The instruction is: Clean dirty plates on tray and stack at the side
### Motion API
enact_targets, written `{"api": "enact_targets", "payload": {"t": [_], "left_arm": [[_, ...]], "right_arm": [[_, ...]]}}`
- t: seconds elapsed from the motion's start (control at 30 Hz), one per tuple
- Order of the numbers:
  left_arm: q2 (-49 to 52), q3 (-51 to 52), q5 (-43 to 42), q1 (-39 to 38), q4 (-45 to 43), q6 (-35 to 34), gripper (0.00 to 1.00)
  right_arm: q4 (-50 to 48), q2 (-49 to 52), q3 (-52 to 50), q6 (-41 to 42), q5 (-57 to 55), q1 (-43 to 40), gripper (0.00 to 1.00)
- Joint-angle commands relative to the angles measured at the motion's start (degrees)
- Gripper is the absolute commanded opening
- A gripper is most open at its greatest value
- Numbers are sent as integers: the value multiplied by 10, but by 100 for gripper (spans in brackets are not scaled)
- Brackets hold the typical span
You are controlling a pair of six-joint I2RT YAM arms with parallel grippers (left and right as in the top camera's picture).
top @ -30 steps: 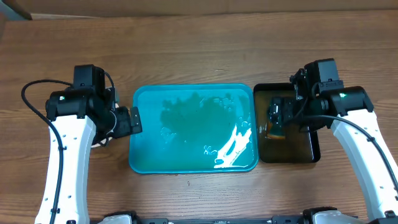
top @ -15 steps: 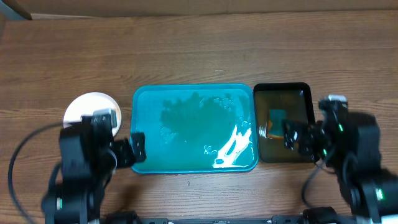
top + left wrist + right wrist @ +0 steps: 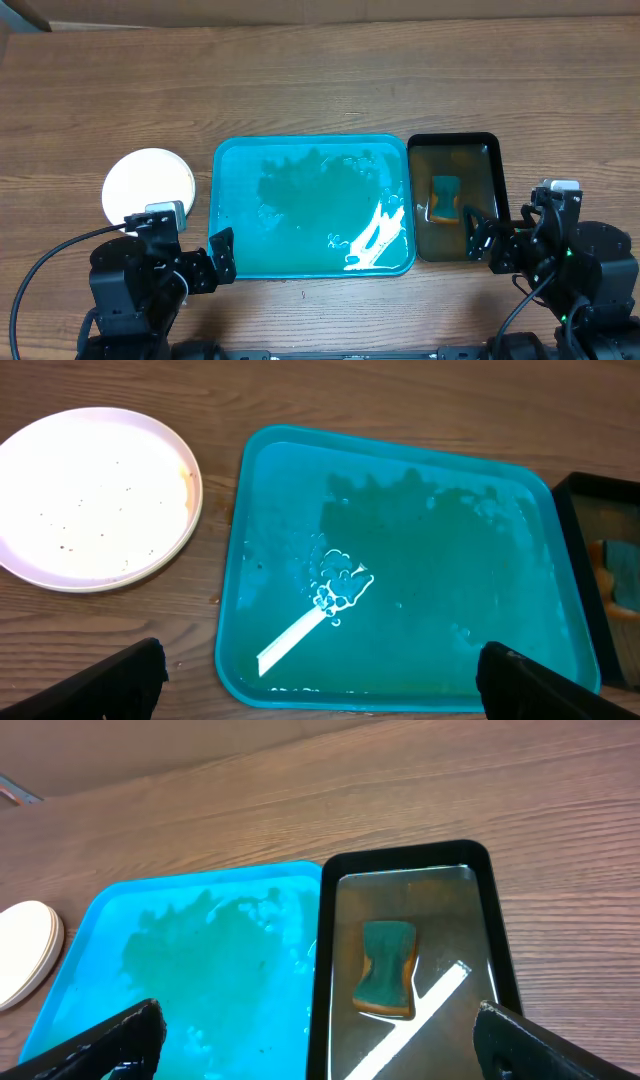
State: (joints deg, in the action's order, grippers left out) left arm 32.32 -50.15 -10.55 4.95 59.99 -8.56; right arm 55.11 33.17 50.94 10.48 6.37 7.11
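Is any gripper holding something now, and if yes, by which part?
Nothing is held. The left gripper and the right gripper are both open and empty; the sponge lies in the black tray.

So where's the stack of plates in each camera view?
Overhead: the plates sit left of centre on the table, just off the left end of the blue tray.
Left wrist: the plates fill the top left corner, left of the tray.
Right wrist: the plates are cut off by the left edge, low down, beside the tray.
Shared landmark: the blue tray.
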Motion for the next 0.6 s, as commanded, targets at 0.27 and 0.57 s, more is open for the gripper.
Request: {"api": "enact_targets", "payload": {"t": [0.27,0.57], "left_arm": [[2,5,-9,-1,0,13,100],[2,5,-9,-1,0,13,100]], "right_arm": [[-4,-1,-4,2,-7,0,100],[-23,-91,-35,-29,-33,-1,100]]}}
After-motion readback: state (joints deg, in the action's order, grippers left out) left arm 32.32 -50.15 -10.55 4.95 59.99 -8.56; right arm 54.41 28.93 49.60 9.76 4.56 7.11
